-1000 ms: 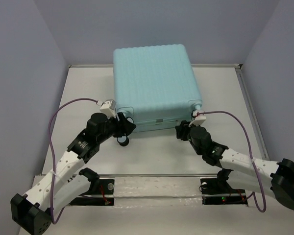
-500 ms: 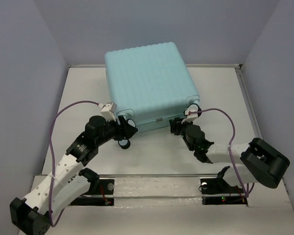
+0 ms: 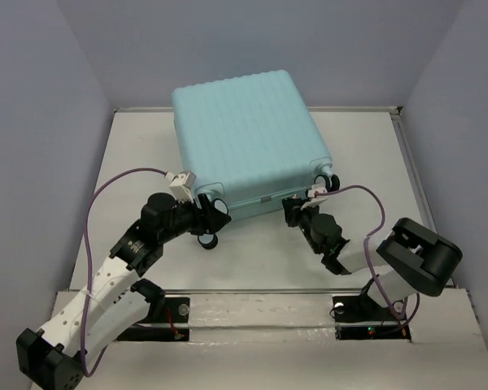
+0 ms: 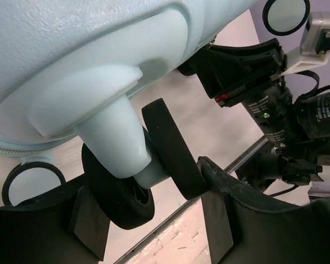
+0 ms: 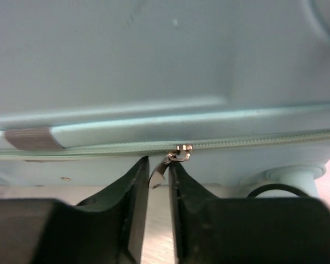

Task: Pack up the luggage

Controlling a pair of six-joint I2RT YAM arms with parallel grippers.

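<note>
The luggage [image 3: 244, 138] is a pale aqua ribbed suitcase lying shut on the white table, turned slightly askew. My left gripper [image 3: 211, 219] is at its front left corner. In the left wrist view, its fingers [image 4: 217, 203] close on the black double caster wheel [image 4: 168, 157] under the shell [image 4: 71, 44]. My right gripper [image 3: 293, 210] is at the suitcase's front side. In the right wrist view, its jaws [image 5: 158, 179] are nearly together on the metal zipper pull [image 5: 160, 169], which hangs from the zipper line [image 5: 264, 142].
Grey walls enclose the table at the back and on both sides. A clear rail [image 3: 252, 305] with the arm bases runs along the near edge. Purple cables [image 3: 93, 203] loop from both wrists. Another caster [image 3: 327, 179] sits at the suitcase's front right corner.
The suitcase has shifted left and back and turned a little. The right arm has folded in, its elbow swinging left toward the suitcase. The left gripper stayed at the wheel.
</note>
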